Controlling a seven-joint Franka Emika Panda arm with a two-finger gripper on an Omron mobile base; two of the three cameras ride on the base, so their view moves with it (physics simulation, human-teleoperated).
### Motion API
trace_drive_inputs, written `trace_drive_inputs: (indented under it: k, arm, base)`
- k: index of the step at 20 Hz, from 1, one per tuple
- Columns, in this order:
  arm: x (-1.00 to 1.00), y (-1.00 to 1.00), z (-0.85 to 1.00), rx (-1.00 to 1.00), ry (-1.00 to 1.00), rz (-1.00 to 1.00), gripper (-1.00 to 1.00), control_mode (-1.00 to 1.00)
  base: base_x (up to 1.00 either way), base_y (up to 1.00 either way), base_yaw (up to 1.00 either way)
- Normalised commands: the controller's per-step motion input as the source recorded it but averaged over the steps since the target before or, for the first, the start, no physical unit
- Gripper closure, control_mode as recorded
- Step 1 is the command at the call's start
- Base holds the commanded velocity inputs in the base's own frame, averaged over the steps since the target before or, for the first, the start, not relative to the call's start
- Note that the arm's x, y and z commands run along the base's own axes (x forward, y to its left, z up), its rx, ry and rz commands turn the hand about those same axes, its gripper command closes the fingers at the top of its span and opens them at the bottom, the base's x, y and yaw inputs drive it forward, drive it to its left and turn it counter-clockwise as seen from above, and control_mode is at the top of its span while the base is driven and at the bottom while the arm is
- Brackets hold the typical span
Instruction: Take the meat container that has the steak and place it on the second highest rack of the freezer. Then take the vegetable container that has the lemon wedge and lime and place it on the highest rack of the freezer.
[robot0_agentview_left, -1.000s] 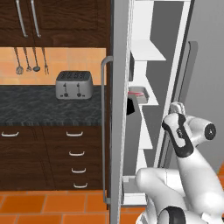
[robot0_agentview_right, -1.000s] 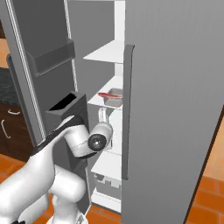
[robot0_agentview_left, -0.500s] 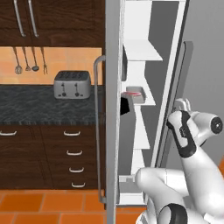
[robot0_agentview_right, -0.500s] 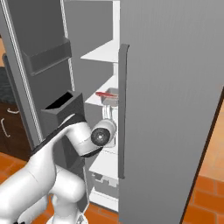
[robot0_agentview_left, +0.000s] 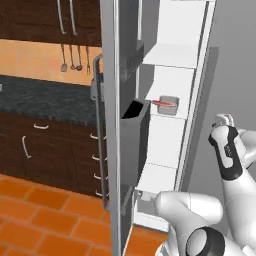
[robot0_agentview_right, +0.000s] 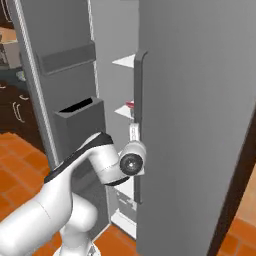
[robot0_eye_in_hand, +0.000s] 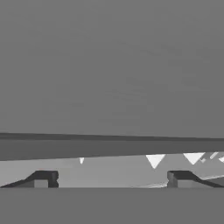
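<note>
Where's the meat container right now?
The meat container sits on a white freezer shelf, seen in the left base view through the gap right of the open door's dark bin. In the right base view, a red sliver shows by the door handle.

orange tiled floor (robot0_agentview_left: 30, 220), dark wood cabinets (robot0_agentview_left: 45, 155) under a speckled dark counter (robot0_agentview_left: 40, 100), utensils (robot0_agentview_left: 75, 55) hanging above

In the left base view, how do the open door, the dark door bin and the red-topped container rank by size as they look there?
1. The open door, which spans the full height of the picture.
2. The dark door bin.
3. The red-topped container, clearly smallest; it sits deeper inside, so distance also shrinks it.
</note>
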Motion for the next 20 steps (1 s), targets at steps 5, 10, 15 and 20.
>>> trace_drive_inputs:
  k: [5,10,15,20]
  arm:
    - [0.00,0.00,0.00,0.00,0.00,0.00,-1.00,1.00]
    - [0.00,0.00,0.00,0.00,0.00,0.00,-1.00,1.00]
    - [0.00,0.00,0.00,0.00,0.00,0.00,-1.00,1.00]
    - [0.00,0.00,0.00,0.00,0.00,0.00,-1.00,1.00]
  base:
    - [-0.09,0.01,0.78]
    - [-0.04,0.14,0.81]
    - [-0.20,0.30,0.75]
    - [-0.37,0.47,0.62]
